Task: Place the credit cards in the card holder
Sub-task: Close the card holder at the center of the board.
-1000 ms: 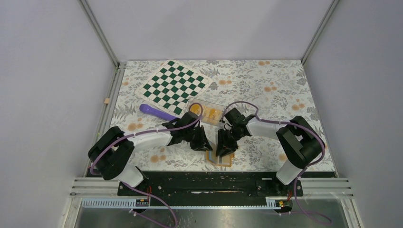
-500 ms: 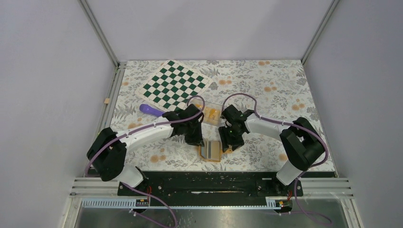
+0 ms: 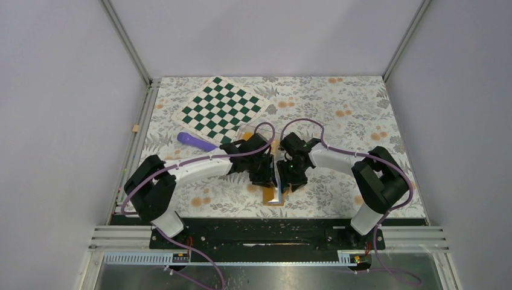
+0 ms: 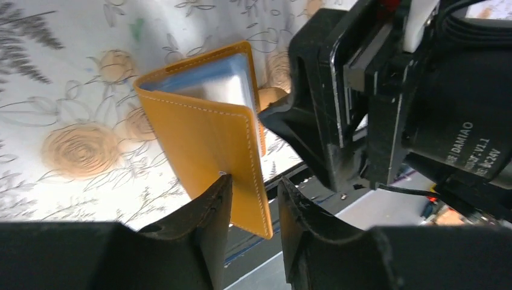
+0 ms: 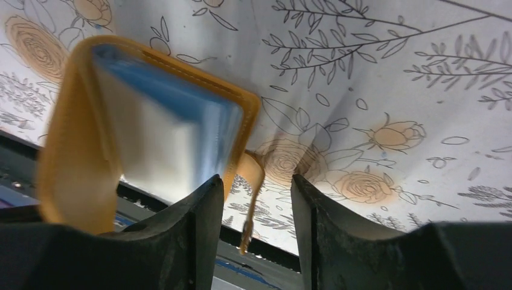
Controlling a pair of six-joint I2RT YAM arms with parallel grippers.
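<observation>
The orange card holder sits near the table's front edge, under both grippers. In the left wrist view it stands half folded, light blue inside. One cover's free edge reaches into the gap of my left gripper, whose jaws are open around it. In the right wrist view the card holder gapes, showing blue and white pockets. Its snap strap hangs loose between the open jaws of my right gripper. From above, the left gripper and right gripper nearly touch. I cannot make out any credit cards.
A green-and-white chessboard lies at the back left, with a purple stick in front of it. A clear box with orange contents is mostly hidden behind the wrists. The black base rail runs just past the holder.
Both grippers have closed in on each other above the holder. The holder has gone from lying open to standing half folded. My left jaws have opened off the cover.
</observation>
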